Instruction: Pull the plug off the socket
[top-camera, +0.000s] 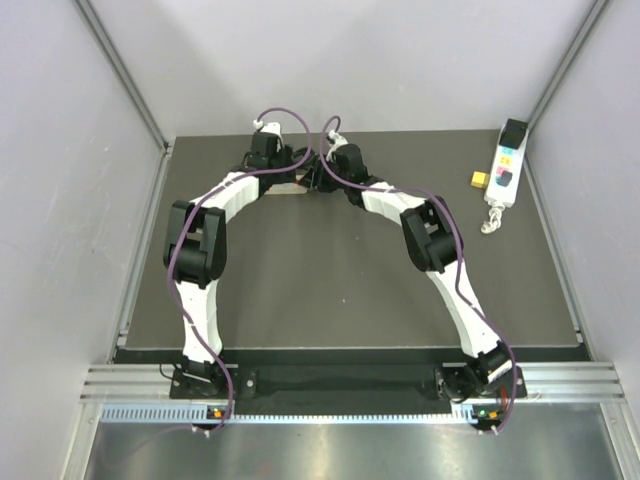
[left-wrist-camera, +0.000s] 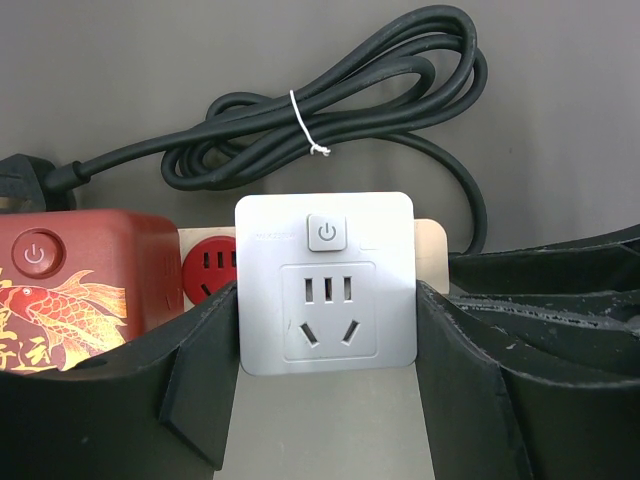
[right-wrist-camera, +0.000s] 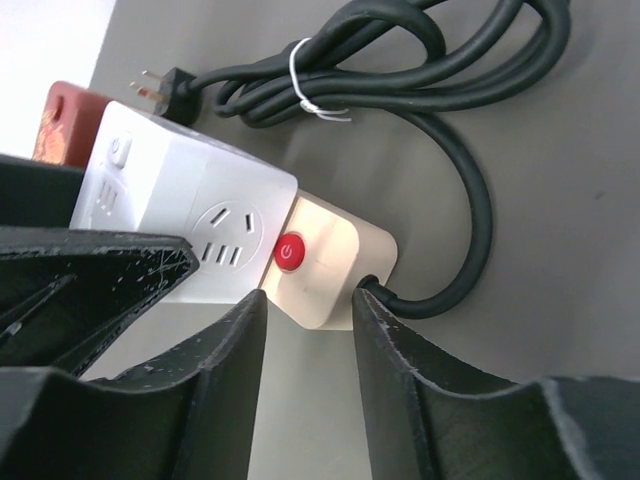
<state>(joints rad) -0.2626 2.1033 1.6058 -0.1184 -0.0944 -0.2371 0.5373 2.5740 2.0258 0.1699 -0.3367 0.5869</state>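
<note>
A white cube plug (left-wrist-camera: 325, 285) sits pushed into a beige socket strip (right-wrist-camera: 325, 265) at the far middle of the table (top-camera: 350, 290). My left gripper (left-wrist-camera: 325, 330) is shut on the white plug, with a finger pressed against each of its side faces. My right gripper (right-wrist-camera: 308, 305) is closing on the strip's cable end, one finger by the red switch (right-wrist-camera: 289, 251) and the other by the cable outlet. In the top view both grippers (top-camera: 283, 172) (top-camera: 318, 170) meet over the strip (top-camera: 293, 190).
A red cube plug (left-wrist-camera: 70, 290) with a fish print sits in the strip to the left of the white one. The strip's black cable (left-wrist-camera: 330, 110) lies coiled and tied behind it. A white power strip and a small yellow block (top-camera: 481, 180) lie far right.
</note>
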